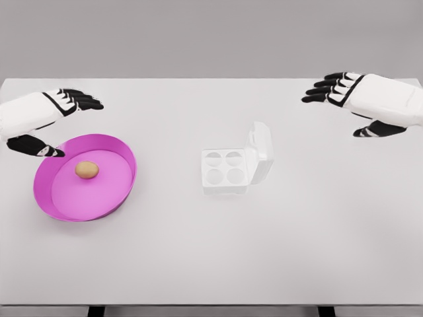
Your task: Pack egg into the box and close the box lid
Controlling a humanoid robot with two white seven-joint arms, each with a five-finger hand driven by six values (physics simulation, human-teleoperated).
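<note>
Egg [86, 170] lying on its side in the pink bowl [125, 173], at the left of the tabletop [211, 251], long axis roughly left to right across the view. Left hand [39, 115] just behind and beside the bowl's rear left rim, fingers [84, 100] apart and extended, thumb angled down toward the rim, nothing held. Egg just below and slightly right of that hand, near; clearly the closer hand for the pick. Right hand [370, 99] far off at the right rear, fingers likewise spread and empty, well apart from the egg. Box [228, 170] near the middle, white, four cups all vacant, lid [260, 153] standing open on its right side, hinge away from the bowl. Probably a reach down and inward over the rim next, then a carry rightward to a cup. Lid nearer the right hand, likely suited to closing it leftward over the cups.
</note>
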